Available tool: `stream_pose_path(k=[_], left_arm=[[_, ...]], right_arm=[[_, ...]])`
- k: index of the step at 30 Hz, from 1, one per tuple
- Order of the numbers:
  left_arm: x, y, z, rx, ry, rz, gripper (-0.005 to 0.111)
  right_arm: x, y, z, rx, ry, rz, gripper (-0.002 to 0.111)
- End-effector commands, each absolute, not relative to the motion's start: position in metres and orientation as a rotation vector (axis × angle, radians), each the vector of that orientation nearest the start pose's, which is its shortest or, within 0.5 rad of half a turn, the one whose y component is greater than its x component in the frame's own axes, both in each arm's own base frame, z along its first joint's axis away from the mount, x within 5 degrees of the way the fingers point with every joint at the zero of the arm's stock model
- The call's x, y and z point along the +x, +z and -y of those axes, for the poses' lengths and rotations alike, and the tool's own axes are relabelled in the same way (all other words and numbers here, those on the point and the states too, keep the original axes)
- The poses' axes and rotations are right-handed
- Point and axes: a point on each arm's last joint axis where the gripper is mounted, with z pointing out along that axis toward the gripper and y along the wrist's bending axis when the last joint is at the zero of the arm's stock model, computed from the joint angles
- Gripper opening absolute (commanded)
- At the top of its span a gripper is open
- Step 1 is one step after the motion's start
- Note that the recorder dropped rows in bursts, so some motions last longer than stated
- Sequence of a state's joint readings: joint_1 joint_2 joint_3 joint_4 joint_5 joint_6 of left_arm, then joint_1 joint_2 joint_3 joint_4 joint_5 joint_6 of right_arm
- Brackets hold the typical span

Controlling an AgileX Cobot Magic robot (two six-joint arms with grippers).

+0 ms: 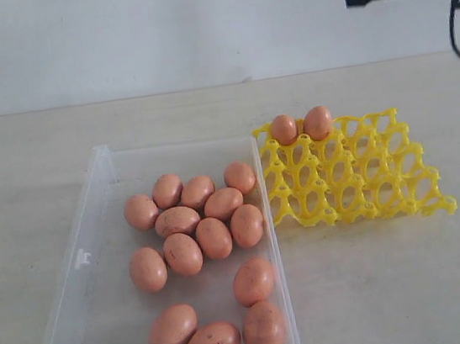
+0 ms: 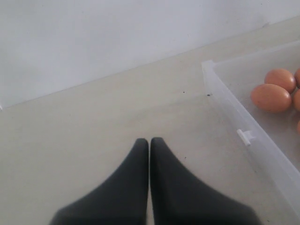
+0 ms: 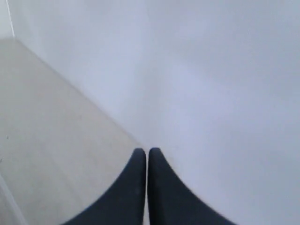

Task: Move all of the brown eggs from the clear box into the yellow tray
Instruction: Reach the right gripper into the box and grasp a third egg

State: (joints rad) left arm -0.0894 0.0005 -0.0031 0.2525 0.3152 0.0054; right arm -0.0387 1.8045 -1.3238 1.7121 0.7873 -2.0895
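2 eggs (image 1: 284, 129) in tray (image 1: 371, 209), well off R fingers (image 3: 136, 187).

The outside camera sits raised before the table (image 1: 398, 286), looking down and across toward the wall (image 1: 152, 29), the box (image 1: 104, 307) nearest. My left wrist camera looks along my left gripper (image 2: 149, 140), low over the table, sharing that box's latch side and some eggs (image 2: 271, 97). My right wrist camera, past my right gripper (image 3: 147, 151), shares table, wall and a sliver of the box's edge.
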Motion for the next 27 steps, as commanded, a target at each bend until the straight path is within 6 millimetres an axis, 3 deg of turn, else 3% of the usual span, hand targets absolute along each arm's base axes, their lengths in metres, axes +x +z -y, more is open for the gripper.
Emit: stream_pose_path(k=[1,2,3,5,6,7,10,13,17,23,24,26,27], left_arm=[[0.054,0.186,-0.002,0.25,0.184,-1.773,0.001],[0.054,0.186,-0.002,0.25,0.184,-1.773,0.001],[0.054,0.186,-0.002,0.25,0.184,-1.773,0.001],[0.054,0.186,-0.002,0.25,0.184,-1.773,0.001],[0.054,0.186,-0.002,0.25,0.184,-1.773,0.001],[0.054,0.186,-0.002,0.25,0.184,-1.773,0.001],[0.054,0.186,-0.002,0.25,0.184,-1.773,0.001],[0.054,0.186,-0.002,0.25,0.184,-1.773,0.001],[0.054,0.186,-0.002,0.25,0.184,-1.773,0.001],[0.054,0.186,-0.002,0.25,0.184,-1.773,0.001],[0.054,0.186,-0.002,0.25,0.184,-1.773,0.001],[0.054,0.186,-0.002,0.25,0.184,-1.773,0.001],[0.054,0.186,-0.002,0.25,0.184,-1.773,0.001]], right_arm=[[0.363,0.373,-0.06,-0.928,0.07,-1.47,0.0],[0.355,0.379,-0.07,-1.034,-0.223,-1.466,0.0],[0.355,0.38,-0.074,-1.027,-0.4,-1.462,0.0],[0.355,0.386,-0.065,-0.545,-0.967,-1.461,0.0],[0.355,0.385,-0.059,-0.403,-1.088,-1.513,0.0],[0.357,0.384,-0.056,-0.297,-1.037,-1.597,0.0],[0.362,0.377,-0.067,-0.129,-0.614,-1.814,0.0],[0.348,0.37,-0.122,-0.281,-0.508,-1.799,0.0],[0.332,0.365,-0.169,-0.385,-0.4,-1.78,0.0],[0.3,0.359,-0.236,-0.632,-0.039,-1.695,0.0],[0.289,0.346,-0.254,-0.793,0.147,-1.649,0.0],[0.277,0.318,-0.271,-0.938,0.393,-1.651,0.0],[0.276,0.309,-0.274,-0.935,0.434,-1.682,0.0]])
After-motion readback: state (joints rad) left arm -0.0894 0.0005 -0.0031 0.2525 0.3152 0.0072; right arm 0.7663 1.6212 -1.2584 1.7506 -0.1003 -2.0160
